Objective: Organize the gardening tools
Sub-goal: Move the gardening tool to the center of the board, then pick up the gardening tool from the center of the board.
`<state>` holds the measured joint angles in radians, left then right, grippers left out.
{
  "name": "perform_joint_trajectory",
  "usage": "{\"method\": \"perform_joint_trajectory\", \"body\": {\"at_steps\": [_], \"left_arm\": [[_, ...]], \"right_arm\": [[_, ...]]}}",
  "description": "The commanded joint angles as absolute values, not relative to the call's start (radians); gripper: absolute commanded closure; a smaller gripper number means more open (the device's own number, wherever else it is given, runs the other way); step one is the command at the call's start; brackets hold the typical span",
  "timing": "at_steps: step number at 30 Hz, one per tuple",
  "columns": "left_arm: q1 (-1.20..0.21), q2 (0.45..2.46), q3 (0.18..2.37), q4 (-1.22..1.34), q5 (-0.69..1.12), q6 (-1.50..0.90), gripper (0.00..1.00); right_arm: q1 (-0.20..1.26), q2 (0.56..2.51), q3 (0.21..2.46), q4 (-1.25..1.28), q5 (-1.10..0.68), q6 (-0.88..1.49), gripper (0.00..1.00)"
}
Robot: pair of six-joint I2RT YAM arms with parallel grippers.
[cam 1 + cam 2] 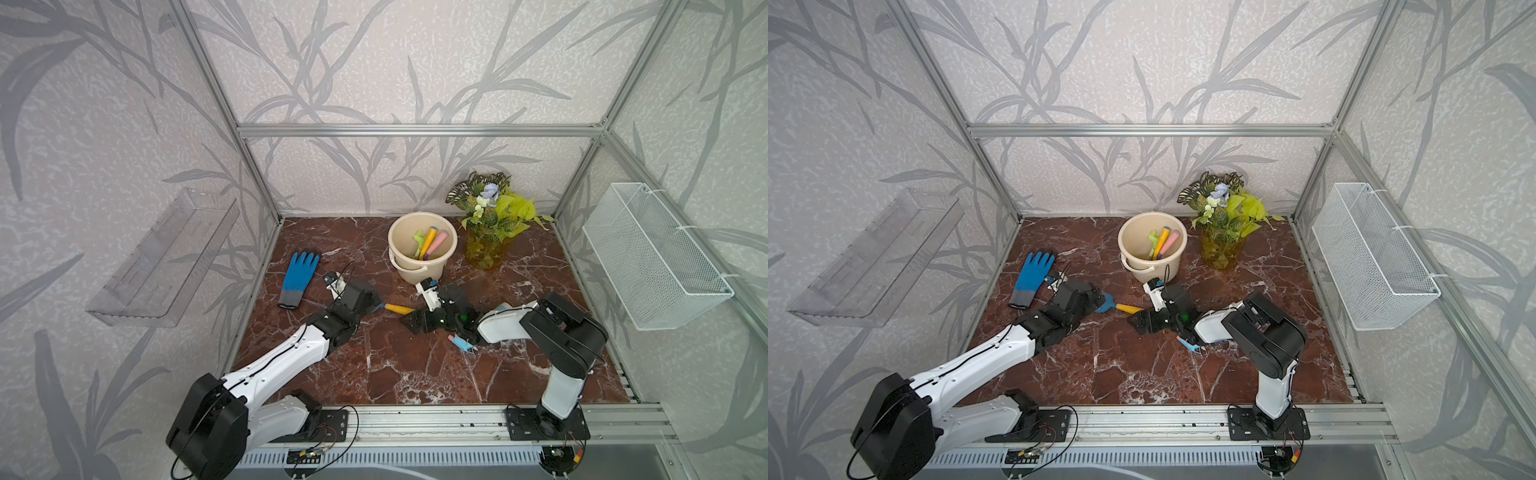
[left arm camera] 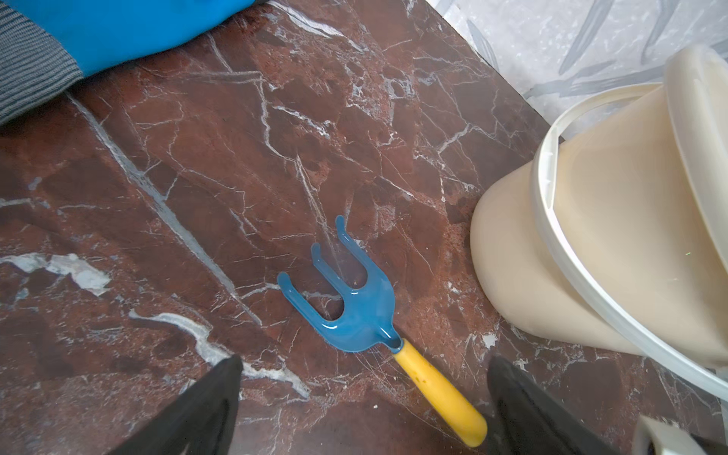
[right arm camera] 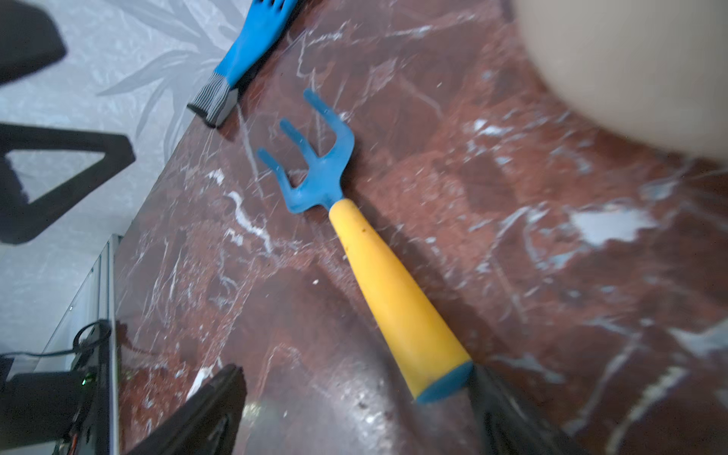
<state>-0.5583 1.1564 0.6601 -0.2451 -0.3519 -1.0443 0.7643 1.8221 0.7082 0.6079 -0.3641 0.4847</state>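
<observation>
**Fork Lies Between Two Open Pincers**

Closest to the lens, the left arm (image 1: 282, 353) reaches in from the front rail across the red marble tabletop (image 1: 374, 365). Beyond it a blue glove (image 1: 298, 278) with a grey cuff lies flat near the left edge. The left pincer (image 2: 364, 366) hangs low with its jaws spread wide, gripping nothing. In its wrist view the fork (image 2: 354, 311) lies between the two fingers. This blue fork with a yellow handle rests flat on the tabletop, prongs toward the glove, just in front of the cream bucket (image 1: 419, 272). Three tools (image 1: 428, 243) stand inside the bucket, showing green, yellow and pink.

The right pincer (image 3: 356, 372) faces the fork's handle end, jaws also wide apart and holding nothing. The blue end cap sits just beside one finger; whether they touch is unclear. A light-blue spray bottle (image 1: 462, 343) lies partly hidden under the right arm (image 1: 561, 332). At the back right stands a plant (image 1: 492, 212), and a white wire basket (image 1: 652, 257) hangs on the right wall.
</observation>
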Motion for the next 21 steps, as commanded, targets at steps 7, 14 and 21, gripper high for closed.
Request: {"method": "perform_joint_trajectory", "body": {"at_steps": [7,14,21], "left_arm": [[-0.540,1.286,0.665,-0.217,-0.257,-1.040,0.04],[-0.529,1.442,0.754,-0.221,-0.139,-1.037,0.15],[-0.520,1.591,0.883,-0.305,-0.057,-1.055,0.23]], "right_arm": [[0.811,1.711,0.671,0.583,-0.354,0.449,0.08],[0.808,1.524,0.624,0.442,-0.209,0.428,0.08],[0.808,1.368,0.571,0.389,-0.114,0.423,0.08]]}}
